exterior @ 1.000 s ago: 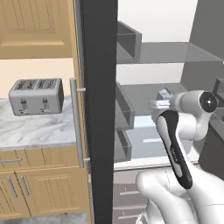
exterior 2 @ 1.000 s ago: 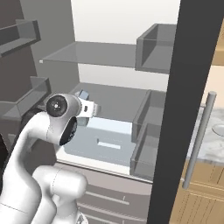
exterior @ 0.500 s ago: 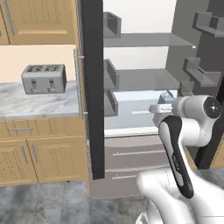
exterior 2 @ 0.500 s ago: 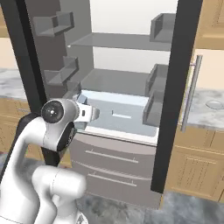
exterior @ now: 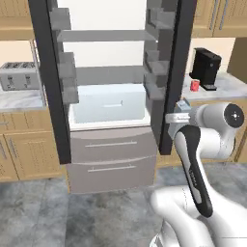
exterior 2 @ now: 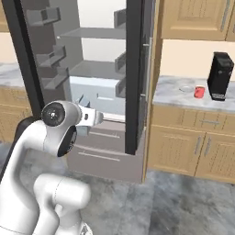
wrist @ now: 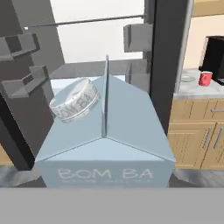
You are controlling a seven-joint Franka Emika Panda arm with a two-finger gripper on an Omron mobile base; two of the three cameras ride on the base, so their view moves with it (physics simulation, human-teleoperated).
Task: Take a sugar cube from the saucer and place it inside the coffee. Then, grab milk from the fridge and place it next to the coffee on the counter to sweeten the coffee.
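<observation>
The milk (wrist: 105, 131), a blue-grey peaked carton with a round cap, sits close in front of the hand camera and hides the fingertips. My gripper (exterior: 178, 112) is shut on it in mid-air, in front of the open fridge (exterior: 176, 58) and by its right door. The carton (exterior 2: 84, 101) also peeks out above the hand in the right base view. The red coffee mug (exterior 2: 199, 92) stands on the marble counter (exterior 2: 169, 94) to the right, with the pale saucer (exterior 2: 186, 88) just left of it. The sugar cube is too small to make out.
A black coffee machine (exterior 2: 220, 76) stands right of the mug. Both dark fridge doors stand open, with grey shelves and a pale drawer (exterior: 108, 103) inside. A toaster (exterior: 18, 75) sits on the other marble top, far left. Grey floor lies in front of the cabinets.
The base has backed off from the fridge and turned right, so the whole picture has shifted and the coffee counter has come into view. The carton stays in the gripper.
</observation>
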